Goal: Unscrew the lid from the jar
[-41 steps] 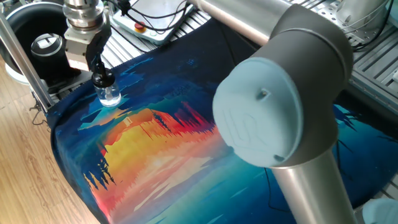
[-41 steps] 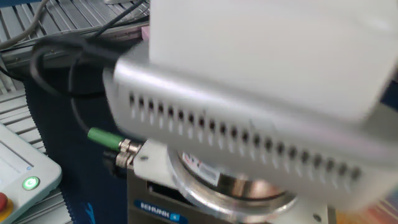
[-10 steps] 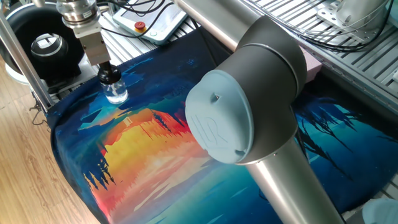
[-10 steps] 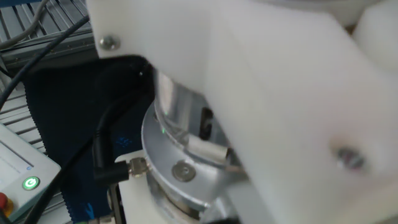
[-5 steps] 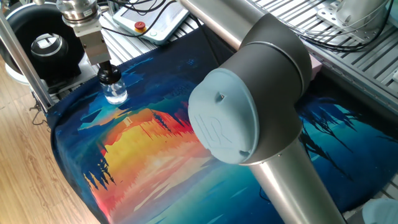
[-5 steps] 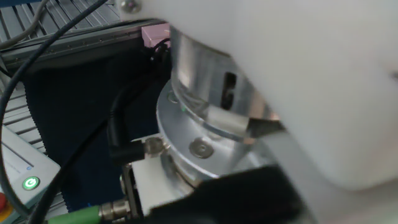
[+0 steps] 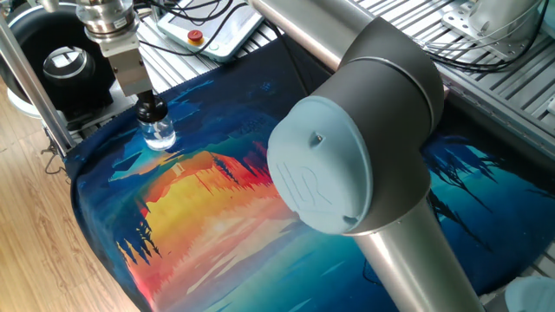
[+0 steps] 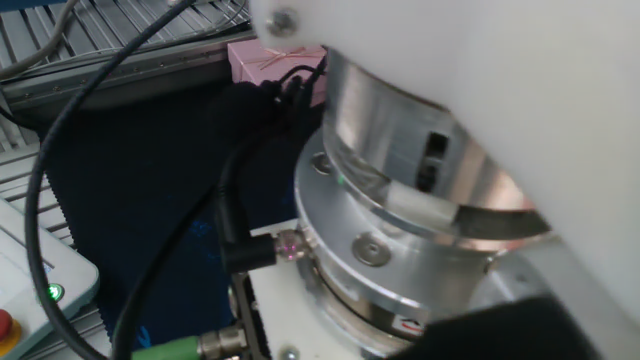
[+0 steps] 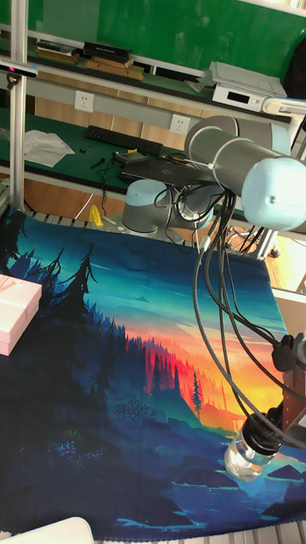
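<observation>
Jar (image 7: 159,135) upright near the corner of the painted cloth (image 7: 217,199) covering the tabletop, lid (image 7: 150,109) on its neck. Gripper (image 7: 147,102) straight above, jaws narrow, closed onto the lid. Tall view: jar (image 9: 246,456) low right, pink box (image 9: 15,313) well apart at left edge.
</observation>
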`<state>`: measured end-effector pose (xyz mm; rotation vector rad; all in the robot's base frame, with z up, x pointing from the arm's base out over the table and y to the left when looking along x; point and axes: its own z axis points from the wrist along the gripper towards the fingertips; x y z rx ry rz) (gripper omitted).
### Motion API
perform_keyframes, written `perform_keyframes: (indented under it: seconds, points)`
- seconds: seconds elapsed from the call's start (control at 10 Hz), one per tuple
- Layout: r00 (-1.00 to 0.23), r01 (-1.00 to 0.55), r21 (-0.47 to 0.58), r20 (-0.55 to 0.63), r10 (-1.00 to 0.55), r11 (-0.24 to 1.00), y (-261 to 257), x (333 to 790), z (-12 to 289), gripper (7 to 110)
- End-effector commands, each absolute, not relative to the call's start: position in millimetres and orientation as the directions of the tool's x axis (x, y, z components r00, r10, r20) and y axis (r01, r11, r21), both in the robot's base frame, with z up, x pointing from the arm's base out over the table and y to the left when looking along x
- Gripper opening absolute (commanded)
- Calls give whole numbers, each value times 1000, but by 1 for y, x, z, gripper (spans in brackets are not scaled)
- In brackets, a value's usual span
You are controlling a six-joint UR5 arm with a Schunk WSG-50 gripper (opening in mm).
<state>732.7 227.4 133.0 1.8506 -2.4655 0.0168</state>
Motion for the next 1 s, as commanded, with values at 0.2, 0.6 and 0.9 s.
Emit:
perform_keyframes:
  seconds: [0.2,0.6,0.9]
  points:
    - [-286,-957,27,47,-957,288,229,729,132,22]
    - [-300,-954,16,43,-953,301,230,728,123,22]
    - [-311,-950,11,46,-949,312,232,728,120,22]
